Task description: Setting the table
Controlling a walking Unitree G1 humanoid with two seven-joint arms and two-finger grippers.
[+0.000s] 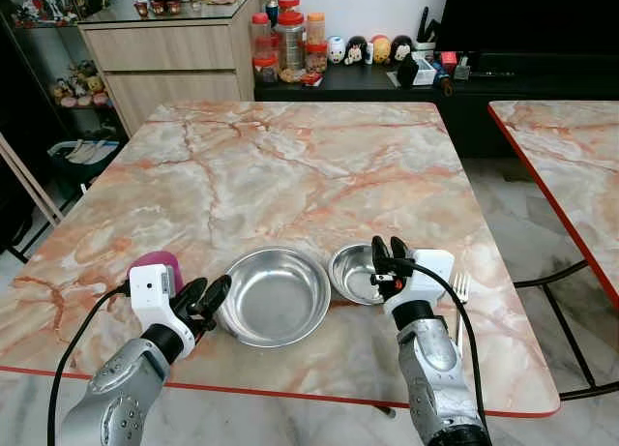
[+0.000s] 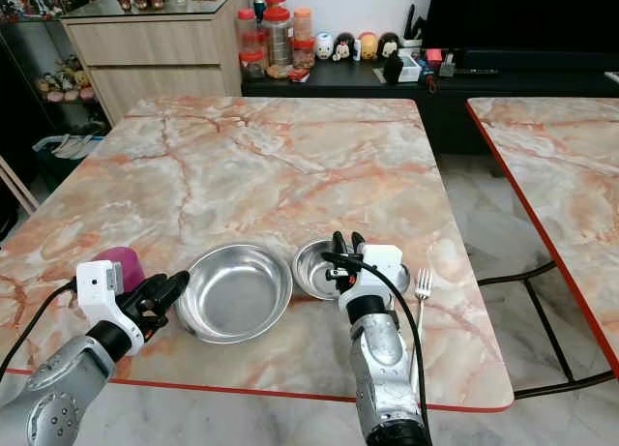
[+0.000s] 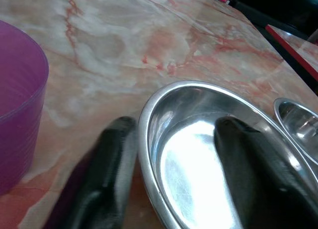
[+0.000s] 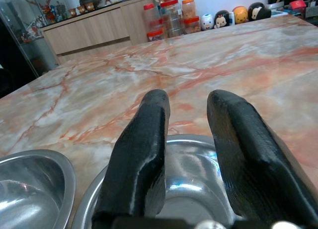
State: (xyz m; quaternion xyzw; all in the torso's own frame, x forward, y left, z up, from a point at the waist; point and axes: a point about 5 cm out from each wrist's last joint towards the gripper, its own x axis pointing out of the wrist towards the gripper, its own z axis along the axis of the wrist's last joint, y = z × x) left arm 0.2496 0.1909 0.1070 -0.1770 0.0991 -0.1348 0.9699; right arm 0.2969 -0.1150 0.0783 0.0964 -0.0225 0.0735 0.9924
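Note:
A large steel bowl (image 1: 276, 296) sits near the front edge of the marble table (image 1: 290, 165). A smaller steel bowl (image 1: 352, 273) touches it on the right. My left gripper (image 1: 207, 297) is open at the large bowl's left rim, neither finger (image 3: 107, 159) inside the bowl (image 3: 198, 164). Just left of that gripper stands a purple cup (image 1: 161, 264). My right gripper (image 1: 388, 252) is open and hovers over the small bowl's near rim (image 4: 189, 169), holding nothing. A fork (image 1: 460, 289) lies right of my right wrist.
A second marble table (image 1: 566, 156) stands to the right across a floor gap. Behind the table are a wooden sideboard (image 1: 174, 54) and a dark low cabinet with jars (image 1: 290, 40) and small figurines. The table's far half is bare.

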